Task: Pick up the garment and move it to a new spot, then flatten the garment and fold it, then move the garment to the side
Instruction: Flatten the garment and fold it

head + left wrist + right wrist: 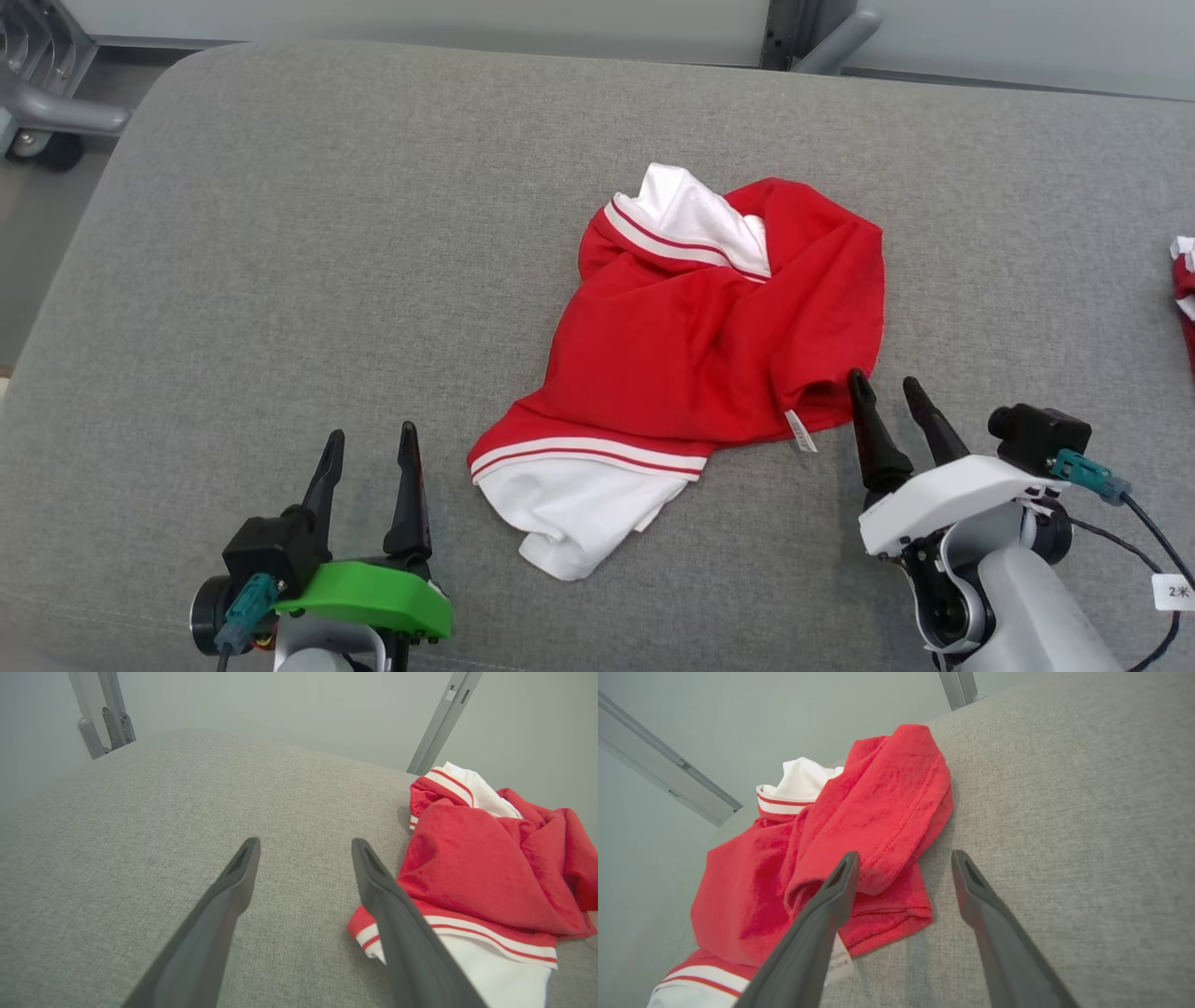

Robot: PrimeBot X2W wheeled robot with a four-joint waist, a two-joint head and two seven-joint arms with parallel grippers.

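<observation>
Grey cushion point(280, 280) under all. Red-and-white garment point(709, 355) lies in a crumpled heap just ahead-left of the right pincer point(882, 378), whose near fingertip sits at the red hem — jaws wide, nothing held. Left pincer point(372, 431) wide too, empty, garment near on its right. White label point(801, 431) beside the right pincer's left finger. Likely step: flattening, not begun — next needs the right pincer alone on the red right edge, pulling outward.

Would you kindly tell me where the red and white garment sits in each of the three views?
Head view: garment at centre, on the grey cushion.
Left wrist view: garment at the right edge.
Right wrist view: garment left of centre.
Shared landmark: its white striped end.
</observation>
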